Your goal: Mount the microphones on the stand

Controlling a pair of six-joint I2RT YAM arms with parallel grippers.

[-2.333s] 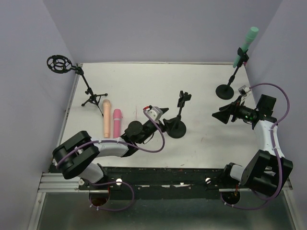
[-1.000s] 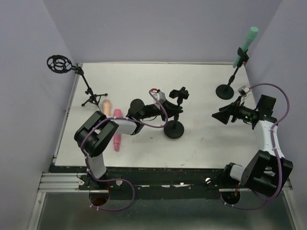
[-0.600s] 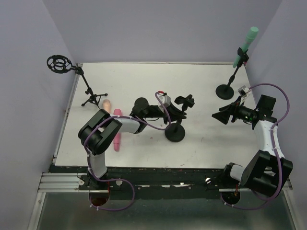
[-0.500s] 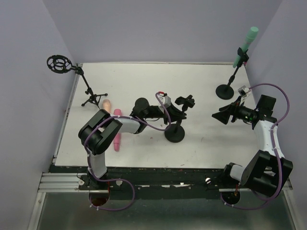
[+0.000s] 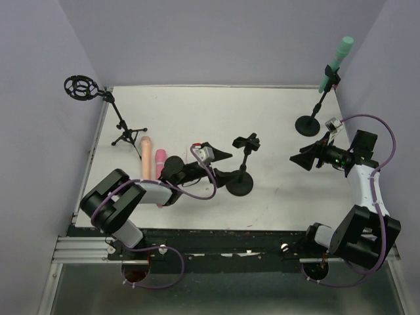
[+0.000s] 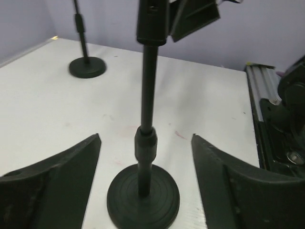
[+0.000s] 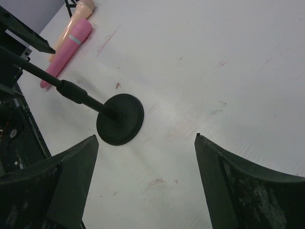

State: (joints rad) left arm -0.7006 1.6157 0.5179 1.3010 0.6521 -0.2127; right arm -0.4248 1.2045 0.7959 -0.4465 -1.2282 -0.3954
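Note:
Clipped into the far-right stand, the mint green microphone points up. The pink microphone and the peach microphone lie side by side on the table at the left; both also show in the right wrist view, pink and peach. The middle stand has an empty clip. My left gripper is open just left of it; its pole rises between the spread fingers, untouched. My right gripper hangs open over bare table, facing the middle stand's base.
A tripod stand with a round shock mount stands at the back left. The far-right stand's base shows in the left wrist view. Purple walls close in the table on three sides. A black rail runs along the near edge.
My left gripper, shut high on the middle stand a second ago, has opened and drawn back down to the left. The stand stays upright, shifted slightly. The right arm has not moved.

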